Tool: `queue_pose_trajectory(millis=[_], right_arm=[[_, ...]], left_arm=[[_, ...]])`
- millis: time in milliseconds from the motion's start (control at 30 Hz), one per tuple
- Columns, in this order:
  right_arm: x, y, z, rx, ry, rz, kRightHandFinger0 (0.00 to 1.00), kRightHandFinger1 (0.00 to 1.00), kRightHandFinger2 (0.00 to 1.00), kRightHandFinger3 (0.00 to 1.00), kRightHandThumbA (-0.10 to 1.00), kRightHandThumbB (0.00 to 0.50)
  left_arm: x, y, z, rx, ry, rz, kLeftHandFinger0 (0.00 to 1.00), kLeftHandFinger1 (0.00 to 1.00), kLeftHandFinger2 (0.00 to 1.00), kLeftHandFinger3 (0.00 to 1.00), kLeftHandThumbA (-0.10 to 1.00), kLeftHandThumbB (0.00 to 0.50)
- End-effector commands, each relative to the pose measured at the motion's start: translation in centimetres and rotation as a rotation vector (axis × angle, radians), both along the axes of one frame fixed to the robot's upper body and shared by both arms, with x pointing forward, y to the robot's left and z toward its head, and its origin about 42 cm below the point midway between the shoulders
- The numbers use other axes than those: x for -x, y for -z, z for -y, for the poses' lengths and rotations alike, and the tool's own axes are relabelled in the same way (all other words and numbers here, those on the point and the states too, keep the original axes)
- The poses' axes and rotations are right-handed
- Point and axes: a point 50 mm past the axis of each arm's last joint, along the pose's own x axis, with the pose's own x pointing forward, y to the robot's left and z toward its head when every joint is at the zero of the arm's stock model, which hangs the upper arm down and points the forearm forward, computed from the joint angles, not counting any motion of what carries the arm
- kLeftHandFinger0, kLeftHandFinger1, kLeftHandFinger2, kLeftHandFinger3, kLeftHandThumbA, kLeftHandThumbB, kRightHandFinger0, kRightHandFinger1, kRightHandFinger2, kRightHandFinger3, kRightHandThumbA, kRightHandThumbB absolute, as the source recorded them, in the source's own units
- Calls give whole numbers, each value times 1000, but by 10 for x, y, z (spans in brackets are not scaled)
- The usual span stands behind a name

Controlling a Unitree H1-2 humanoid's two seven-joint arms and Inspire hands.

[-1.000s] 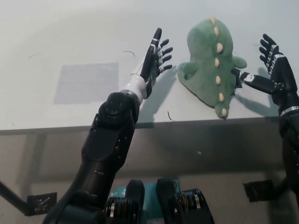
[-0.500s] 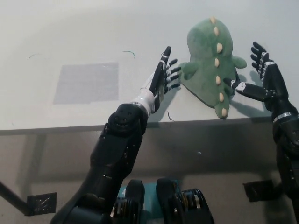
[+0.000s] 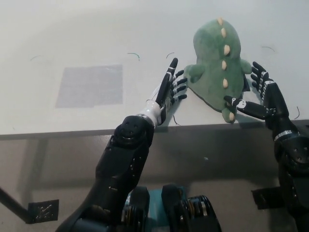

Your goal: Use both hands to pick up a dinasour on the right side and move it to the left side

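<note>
No readable text, labels or numbers anywhere.

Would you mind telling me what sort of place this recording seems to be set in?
Probably a robot test bench or lab: a plain white table holding only a plush dinosaur, a taped grey square marking a spot.

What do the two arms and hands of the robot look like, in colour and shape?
The left arm is bulky, glossy black, with a round joint and a white wrist cuff. The left hand is black at the palm, with slim black fingers banded in silver. The right hand is black with small white marks, on a black forearm with a thin silver ring.
</note>
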Motion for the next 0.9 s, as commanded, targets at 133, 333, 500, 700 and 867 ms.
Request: queue_pose_trajectory(millis=[133,333,500,700,867], right_arm=[[-8,-23,-6,-16,-1,93,1000,1000,1000,1000,1000,70],[-12,-28,-13,-33,-7,76,1000,1000,1000,1000,1000,94],[-16,-32,-29,-33,-10,60,1000,1000,1000,1000,1000,92],[-16,-35,-64,-130,-59,61,1000,1000,1000,1000,1000,69],[-16,-34,-66,-93,-65,93,1000,1000,1000,1000,1000,44]], left_arm=[[-6,-13,8,-36,15,55,1000,1000,1000,1000,1000,399],[-8,-16,14,-35,7,62,1000,1000,1000,1000,1000,382],[-10,-21,28,-13,-8,37,1000,1000,1000,1000,1000,360],[-5,-31,67,4,30,44,1000,1000,1000,1000,1000,364],[-1,-39,87,-13,69,42,1000,1000,1000,1000,1000,366]])
